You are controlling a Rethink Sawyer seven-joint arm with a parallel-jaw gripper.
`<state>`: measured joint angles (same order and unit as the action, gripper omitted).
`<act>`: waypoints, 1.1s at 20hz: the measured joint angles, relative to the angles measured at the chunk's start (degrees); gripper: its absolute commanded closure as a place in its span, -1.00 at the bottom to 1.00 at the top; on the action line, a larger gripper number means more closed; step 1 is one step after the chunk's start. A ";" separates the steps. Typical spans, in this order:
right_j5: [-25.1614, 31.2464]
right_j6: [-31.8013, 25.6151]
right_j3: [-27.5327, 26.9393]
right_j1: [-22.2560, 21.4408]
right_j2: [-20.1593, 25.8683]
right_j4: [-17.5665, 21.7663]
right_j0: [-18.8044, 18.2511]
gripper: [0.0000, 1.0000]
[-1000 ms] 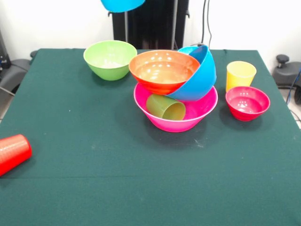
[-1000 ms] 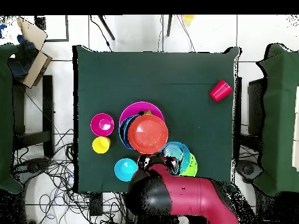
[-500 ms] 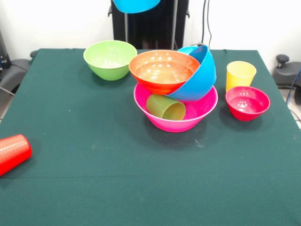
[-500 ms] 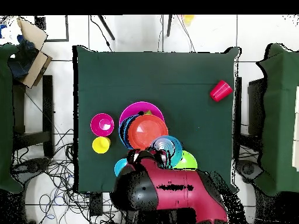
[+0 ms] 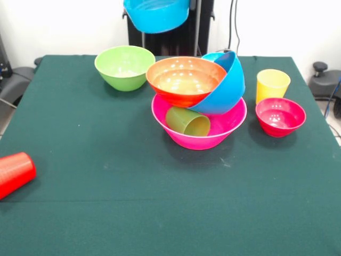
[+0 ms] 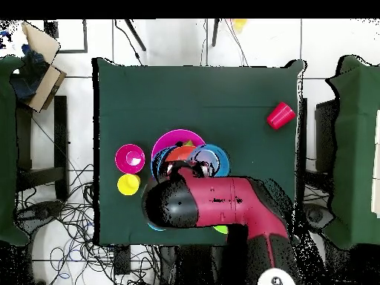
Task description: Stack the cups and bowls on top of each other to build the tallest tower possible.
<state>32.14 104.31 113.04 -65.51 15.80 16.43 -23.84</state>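
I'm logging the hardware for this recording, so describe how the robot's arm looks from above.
In the overhead view the arm is a thick, rounded body with a glossy magenta-red shell and a bulbous black end section. A dark ragged streak runs along the red shell. Near the picture's bottom it ends at a white round part with a small dark centre. No cables or lettering on it can be made out.

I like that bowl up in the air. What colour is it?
Blue: the raised small bowl shows best in the front view, above the tower.
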 measured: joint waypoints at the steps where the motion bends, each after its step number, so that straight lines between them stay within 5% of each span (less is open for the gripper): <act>1: 0.00 0.22 -1.27 1.05 -0.49 0.02 0.55 1.00; 10: 0.00 1.22 -8.66 8.22 -4.46 0.15 5.26 1.00; 22: 0.00 4.02 -11.69 13.91 -10.01 0.14 11.69 1.00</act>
<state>32.14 108.33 101.36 -51.60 5.80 16.57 -12.15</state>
